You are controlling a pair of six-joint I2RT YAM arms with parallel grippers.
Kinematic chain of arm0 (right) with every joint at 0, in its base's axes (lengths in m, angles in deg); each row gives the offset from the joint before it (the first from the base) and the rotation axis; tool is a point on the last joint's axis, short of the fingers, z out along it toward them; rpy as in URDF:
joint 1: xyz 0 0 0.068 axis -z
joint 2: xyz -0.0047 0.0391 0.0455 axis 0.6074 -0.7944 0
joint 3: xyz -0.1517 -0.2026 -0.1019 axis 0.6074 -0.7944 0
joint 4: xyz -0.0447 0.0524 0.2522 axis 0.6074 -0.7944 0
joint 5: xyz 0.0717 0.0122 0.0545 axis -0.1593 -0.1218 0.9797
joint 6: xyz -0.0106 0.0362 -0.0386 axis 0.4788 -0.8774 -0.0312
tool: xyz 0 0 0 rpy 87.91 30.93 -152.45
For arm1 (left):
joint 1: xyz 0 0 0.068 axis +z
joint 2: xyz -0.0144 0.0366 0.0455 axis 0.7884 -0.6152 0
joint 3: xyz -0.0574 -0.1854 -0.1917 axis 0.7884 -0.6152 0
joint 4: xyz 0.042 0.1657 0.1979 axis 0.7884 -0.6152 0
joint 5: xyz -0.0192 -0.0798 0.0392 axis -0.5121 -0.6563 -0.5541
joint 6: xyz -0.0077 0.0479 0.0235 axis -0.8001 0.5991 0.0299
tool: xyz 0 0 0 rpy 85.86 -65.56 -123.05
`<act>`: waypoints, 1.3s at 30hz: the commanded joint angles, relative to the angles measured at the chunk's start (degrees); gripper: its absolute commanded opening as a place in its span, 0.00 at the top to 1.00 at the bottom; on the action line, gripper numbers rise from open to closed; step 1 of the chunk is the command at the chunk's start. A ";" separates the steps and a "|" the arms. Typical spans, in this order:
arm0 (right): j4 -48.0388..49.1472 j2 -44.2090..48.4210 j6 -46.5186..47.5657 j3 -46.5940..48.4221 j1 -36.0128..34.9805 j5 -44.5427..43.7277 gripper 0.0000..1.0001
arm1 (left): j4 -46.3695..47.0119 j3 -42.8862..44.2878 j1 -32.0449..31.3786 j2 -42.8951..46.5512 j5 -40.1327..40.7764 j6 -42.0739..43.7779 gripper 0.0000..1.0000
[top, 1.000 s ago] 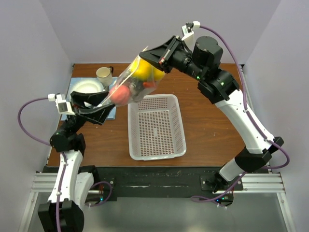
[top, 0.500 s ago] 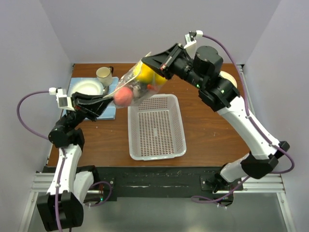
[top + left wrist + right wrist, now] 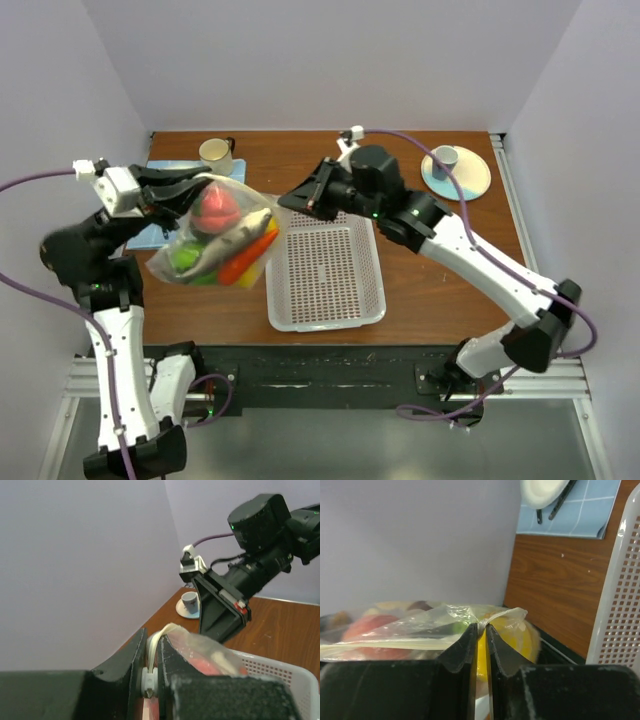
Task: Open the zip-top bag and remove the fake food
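Hanging above the wooden table (image 3: pixel 440 262), just left of the white basket (image 3: pixel 325 268), the zip-top bag (image 3: pixel 205 250) is stuffed with fake food (image 3: pixel 215 208). Left gripper (image 3: pixel 151 652) pinches one edge tight, and right gripper (image 3: pixel 481 631) is clamped narrow on another plastic fold.

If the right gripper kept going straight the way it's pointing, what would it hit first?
The zip-top bag: the right gripper is pinching its film now, so going on would probably press into the fake food inside.
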 commanded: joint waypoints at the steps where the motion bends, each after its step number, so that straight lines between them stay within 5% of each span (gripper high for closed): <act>1: -12.72 -4.96 13.45 8.15 -0.50 1.65 0.69 | -49.54 12.99 0.84 -1.43 8.59 47.93 1.00; 5: -15.80 -2.35 33.61 9.82 -0.59 1.83 0.37 | -61.87 10.03 0.92 -1.87 12.41 64.82 1.00; 8: -18.88 1.69 47.17 9.31 -0.59 -1.24 0.28 | -68.55 8.17 0.84 -2.84 12.42 73.44 1.00; 11: -13.37 6.00 55.37 2.82 -0.85 -0.03 0.21 | -76.64 8.43 0.92 -4.51 9.96 82.24 1.00; 15: 5.80 14.00 62.25 -9.92 -1.38 1.75 0.13 | -84.29 10.63 0.92 -9.41 8.63 88.50 1.00; 23: 10.80 4.97 71.84 -7.92 -2.26 4.73 0.12 | -81.49 5.88 0.84 -16.54 1.79 83.58 1.00; 32: 14.08 -6.27 78.16 -3.81 -2.70 13.42 0.14 | -107.39 16.24 -3.55 -32.89 1.78 104.92 1.00; 39: 13.03 -14.89 82.20 5.51 -3.58 18.88 0.14 | -107.42 20.82 -7.41 -34.13 3.71 103.63 1.00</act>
